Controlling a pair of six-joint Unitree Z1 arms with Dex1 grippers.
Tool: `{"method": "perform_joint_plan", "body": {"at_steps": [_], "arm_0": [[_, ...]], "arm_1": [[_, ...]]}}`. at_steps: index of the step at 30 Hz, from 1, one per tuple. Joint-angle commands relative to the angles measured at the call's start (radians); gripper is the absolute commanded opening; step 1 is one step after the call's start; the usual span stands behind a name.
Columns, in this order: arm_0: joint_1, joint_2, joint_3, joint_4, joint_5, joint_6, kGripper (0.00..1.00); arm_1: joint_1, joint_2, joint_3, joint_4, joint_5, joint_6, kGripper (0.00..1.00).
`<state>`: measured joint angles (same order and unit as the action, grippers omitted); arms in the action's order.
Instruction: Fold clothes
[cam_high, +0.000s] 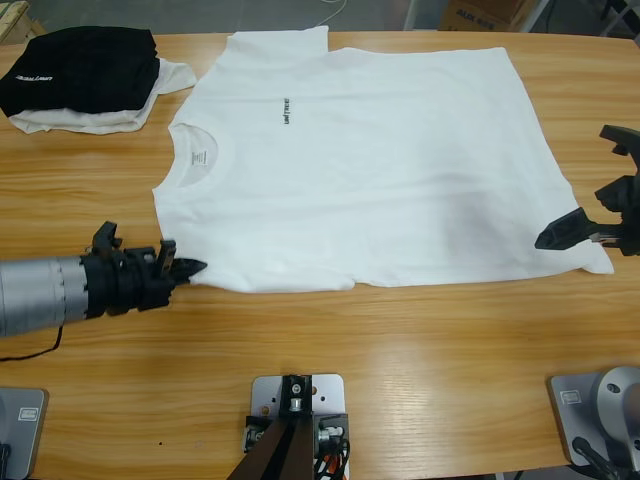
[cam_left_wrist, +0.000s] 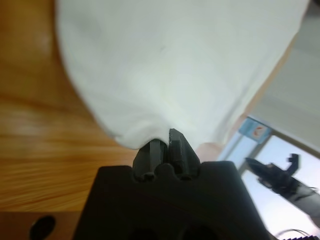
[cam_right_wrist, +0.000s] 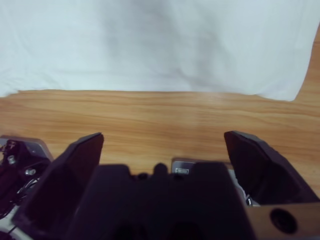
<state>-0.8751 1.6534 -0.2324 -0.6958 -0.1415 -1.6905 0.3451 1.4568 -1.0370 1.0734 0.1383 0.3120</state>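
While the left gripper (cam_high: 190, 268) pinches the T-shirt (cam_high: 380, 170) corner, the right (cam_high: 585, 185) waits open.
Shirt lies flat mid-table, long axis 9-to-3; its hem corner sits at 4 o'clock from the right gripper.

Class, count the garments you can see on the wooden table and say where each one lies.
3. The large white T-shirt lies spread flat mid-table. A folded black garment sits at the far left corner on a smaller white garment. The pile may hide more.

White T-shirt (cam_high: 380, 170), dark chest print (cam_high: 286, 110), wooden table (cam_high: 400, 350).
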Motion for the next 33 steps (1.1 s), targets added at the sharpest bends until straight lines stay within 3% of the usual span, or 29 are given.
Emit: {"method": "perform_joint_plan", "body": {"at_steps": [1, 12, 23, 24, 25, 26, 27, 33], "arm_0": [[0.166, 0.166, -0.117, -0.185, -0.185, 0.018, 0.000], [0.347, 0.177, -0.157, -0.196, -0.259, 0.125, 0.000], [0.369, 0.421, -0.366, -0.318, -0.364, 0.252, 0.000], [0.372, 0.436, -0.378, -0.318, -0.384, 0.253, 0.088], [0.374, 0.447, -0.389, -0.318, -0.399, 0.256, 0.597], [0.380, 0.451, -0.389, -0.318, -0.402, 0.274, 0.911], [0.389, 0.448, -0.382, -0.318, -0.402, 0.303, 0.985], [0.450, 0.372, -0.324, -0.292, -0.411, 0.612, 0.998]], "arm_1": [[0.011, 0.043, 0.037, -0.026, 0.015, -0.010, 1.000], [0.011, 0.012, 0.046, -0.050, -0.012, -0.008, 1.000], [0.012, 0.004, 0.058, -0.061, -0.009, -0.008, 1.000], [0.012, 0.004, 0.058, -0.061, -0.009, -0.008, 1.000], [0.012, 0.005, 0.058, -0.062, -0.008, -0.008, 1.000], [0.012, 0.005, 0.059, -0.062, -0.008, -0.008, 1.000], [0.012, 0.005, 0.060, -0.063, -0.007, -0.008, 1.000], [0.028, 0.004, 0.063, -0.066, 0.002, -0.008, 1.000]]}}
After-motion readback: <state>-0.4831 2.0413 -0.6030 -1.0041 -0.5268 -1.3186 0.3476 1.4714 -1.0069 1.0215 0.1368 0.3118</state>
